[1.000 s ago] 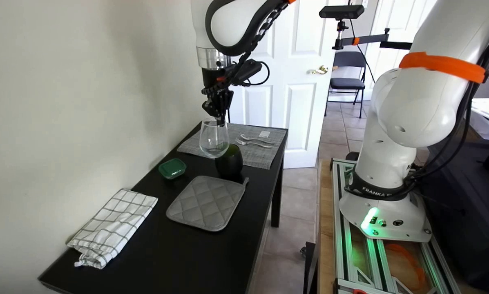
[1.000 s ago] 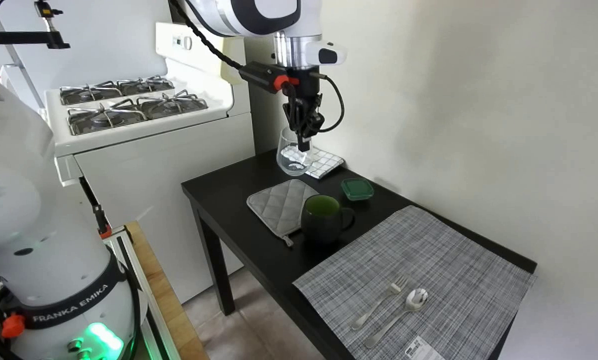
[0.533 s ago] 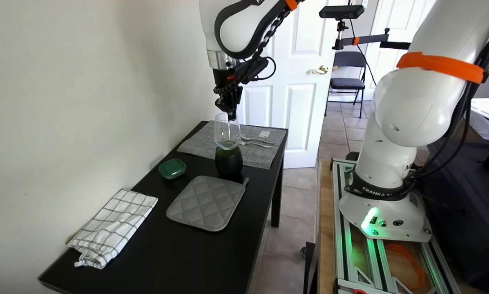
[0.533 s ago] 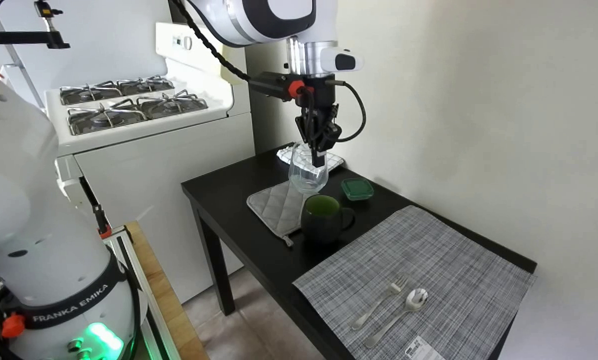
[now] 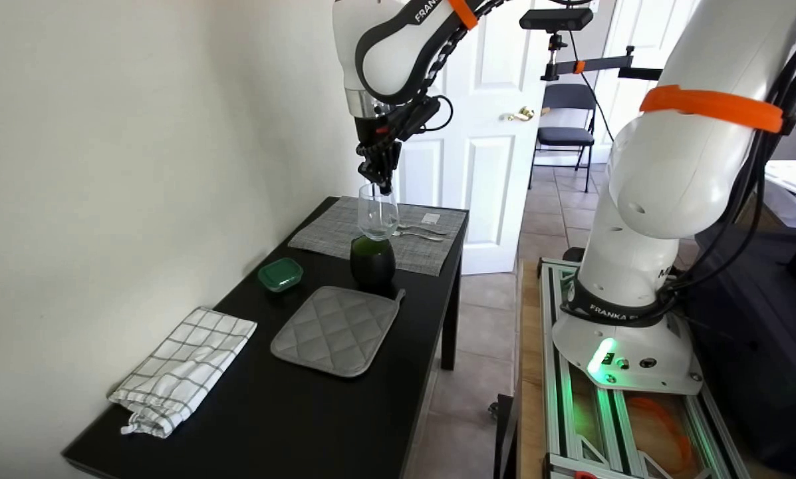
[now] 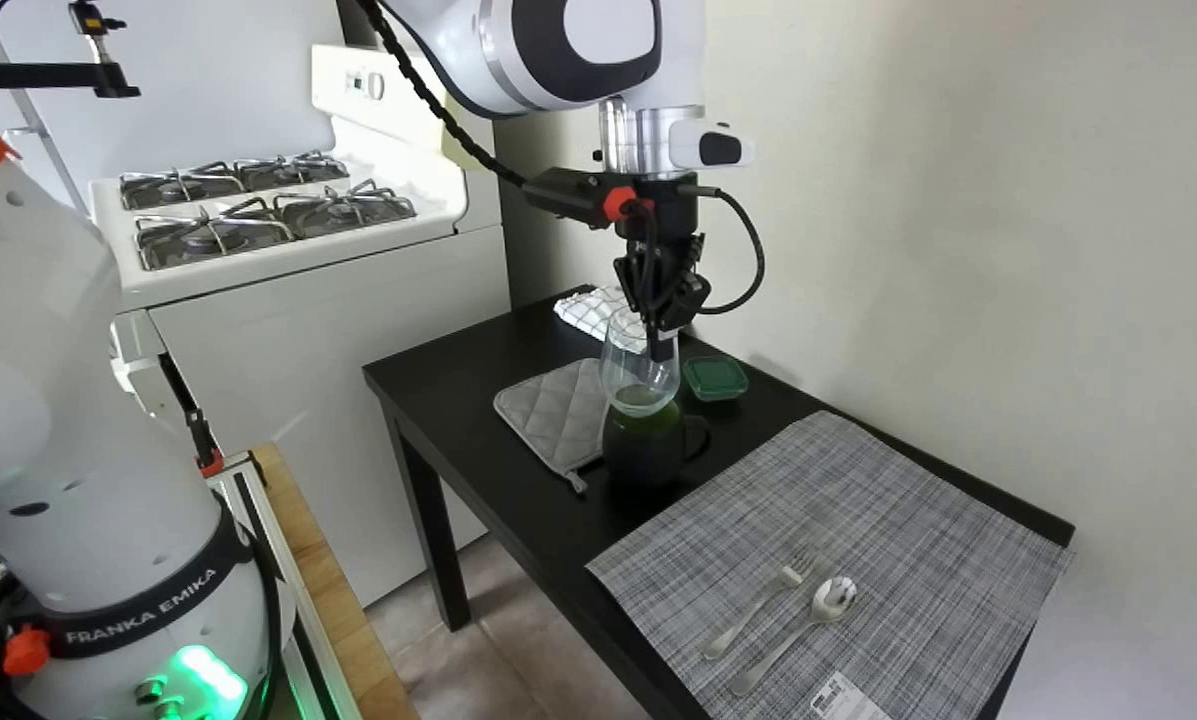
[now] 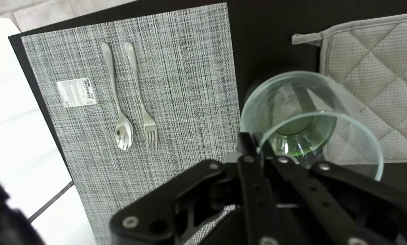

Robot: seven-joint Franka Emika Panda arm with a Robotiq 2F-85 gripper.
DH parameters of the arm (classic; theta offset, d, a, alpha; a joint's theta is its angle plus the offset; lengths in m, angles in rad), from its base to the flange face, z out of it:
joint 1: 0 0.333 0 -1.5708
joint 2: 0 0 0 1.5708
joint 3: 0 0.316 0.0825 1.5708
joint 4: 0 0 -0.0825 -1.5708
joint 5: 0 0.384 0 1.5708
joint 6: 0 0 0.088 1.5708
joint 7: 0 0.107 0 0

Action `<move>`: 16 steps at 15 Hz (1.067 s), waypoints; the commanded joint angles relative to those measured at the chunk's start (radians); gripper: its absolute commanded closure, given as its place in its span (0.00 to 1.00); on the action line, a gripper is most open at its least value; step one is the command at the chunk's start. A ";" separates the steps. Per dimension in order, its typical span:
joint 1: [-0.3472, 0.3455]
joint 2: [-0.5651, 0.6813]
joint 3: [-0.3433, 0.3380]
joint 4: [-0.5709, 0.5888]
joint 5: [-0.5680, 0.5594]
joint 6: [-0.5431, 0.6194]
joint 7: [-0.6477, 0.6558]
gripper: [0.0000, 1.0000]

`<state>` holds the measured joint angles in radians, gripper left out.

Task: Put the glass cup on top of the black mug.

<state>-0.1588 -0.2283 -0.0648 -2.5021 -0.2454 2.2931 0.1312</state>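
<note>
The clear glass cup (image 5: 376, 216) hangs upright from my gripper (image 5: 386, 190), which is shut on its rim. In the wrist view the gripper (image 7: 256, 141) pinches the near-left edge of the glass cup (image 7: 354, 131). The black mug (image 5: 372, 265) stands upright on the table, its green inside facing up. In an exterior view the cup's base (image 6: 640, 402) overlaps the opening of the black mug (image 6: 638, 455), whose handle points toward the wall side. The cup is over or close above the mug; whether they touch cannot be told. In the wrist view the mug shows mainly through the glass.
A grey pot holder (image 5: 338, 332) lies beside the mug. A small green lidded container (image 6: 715, 378) sits near the wall. A grey placemat (image 6: 858, 540) with a fork (image 6: 758, 605) and a spoon (image 6: 798, 630) lies on the other side. A checked towel (image 5: 185, 369) lies further along.
My gripper has carried the glass cup from over the pot holder side toward the placemat side, bringing it over the mug's opening. The mug and the other things have not moved.
</note>
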 commanded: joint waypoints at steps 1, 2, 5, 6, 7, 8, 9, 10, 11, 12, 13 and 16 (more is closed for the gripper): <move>0.000 0.033 -0.008 0.019 -0.012 0.038 0.005 0.99; 0.002 0.041 -0.008 0.021 -0.011 0.048 0.005 0.99; 0.006 0.064 -0.008 0.029 -0.003 0.065 0.002 0.99; 0.009 0.071 -0.008 0.032 0.001 0.068 0.000 0.99; 0.011 0.076 -0.007 0.033 0.003 0.070 0.001 0.99; 0.014 0.083 -0.007 0.035 0.008 0.074 -0.002 0.99; 0.016 0.088 -0.006 0.036 0.007 0.078 -0.002 0.99; 0.019 0.094 -0.005 0.038 0.009 0.082 -0.002 0.99; 0.022 0.099 -0.005 0.040 0.011 0.087 -0.002 0.99; 0.024 0.103 -0.005 0.042 0.012 0.088 -0.002 0.99; 0.027 0.107 -0.004 0.045 0.014 0.087 -0.002 0.99; 0.034 0.114 0.000 0.045 0.020 0.080 0.003 0.99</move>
<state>-0.1390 -0.1260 -0.0641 -2.4641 -0.2411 2.3679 0.1313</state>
